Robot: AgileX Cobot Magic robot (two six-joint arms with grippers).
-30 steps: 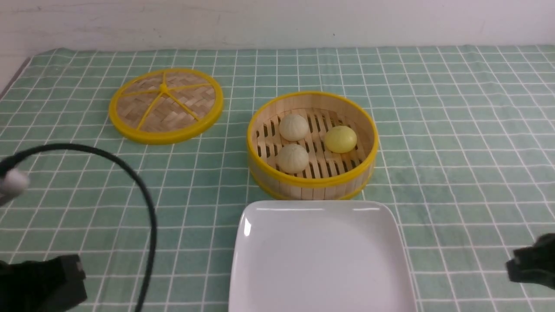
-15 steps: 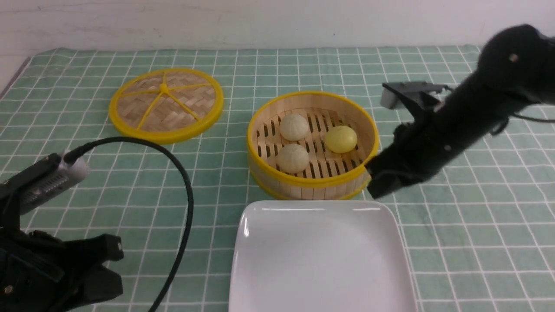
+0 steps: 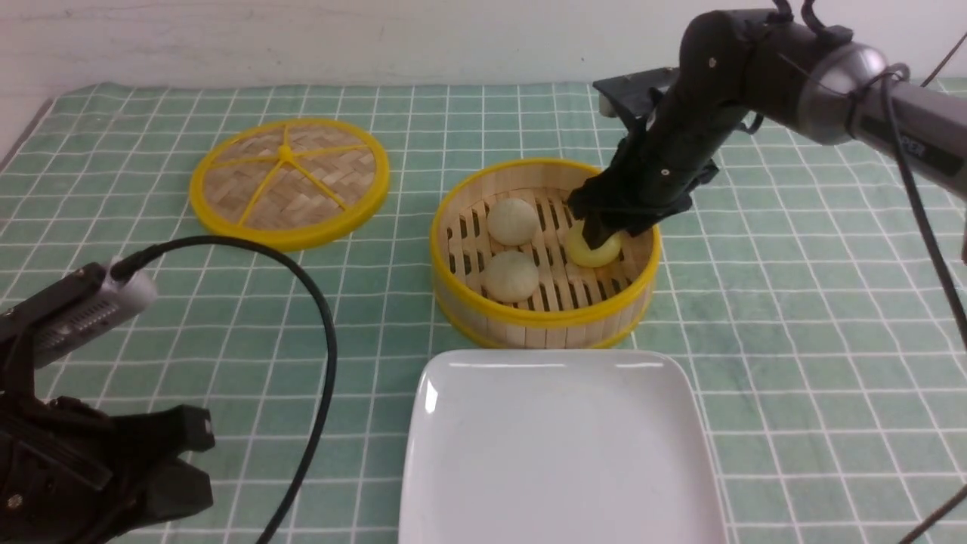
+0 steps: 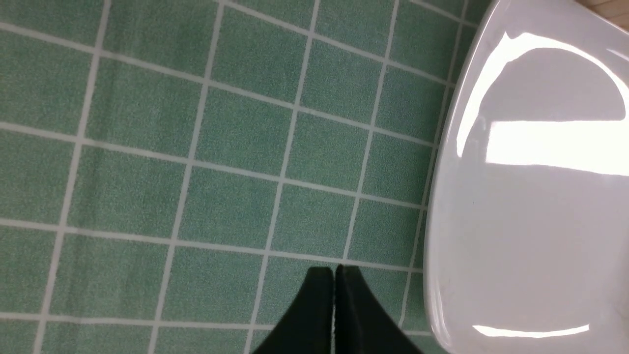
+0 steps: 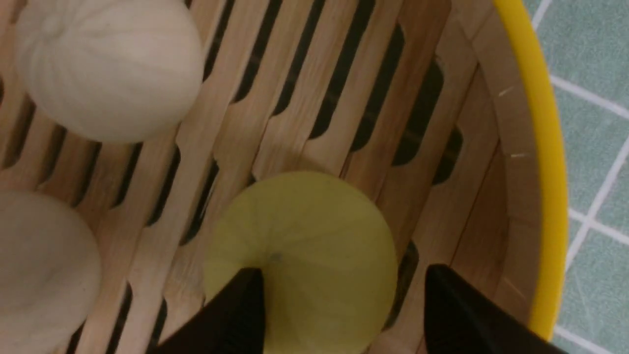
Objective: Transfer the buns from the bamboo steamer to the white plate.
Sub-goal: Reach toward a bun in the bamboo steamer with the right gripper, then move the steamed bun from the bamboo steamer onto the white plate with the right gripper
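Observation:
The bamboo steamer (image 3: 544, 313) stands mid-table holding two cream buns (image 3: 512, 221) (image 3: 511, 276) and the yellow bun (image 3: 598, 251). My right gripper (image 3: 602, 233) reaches down into it, open. In the right wrist view the right gripper (image 5: 339, 282) straddles the yellow bun (image 5: 304, 231): one finger overlaps it, the other stands apart beside the steamer wall (image 5: 540, 147). The cream buns (image 5: 108, 69) (image 5: 39, 265) lie further off. The white plate (image 3: 559, 453) sits bare in front of the steamer. My left gripper (image 4: 334, 269) is shut and holds nothing, low over the cloth left of the plate (image 4: 530, 221).
The flat woven lid (image 3: 289, 183) lies at the back left on the green checked cloth. A black cable (image 3: 321, 325) arcs above the left arm (image 3: 91, 468) at the near left corner. The right arm slants in from the upper right.
The right arm swung in from the right and came down into the steamer over the yellow bun. The left arm shifted only slightly and is still now.

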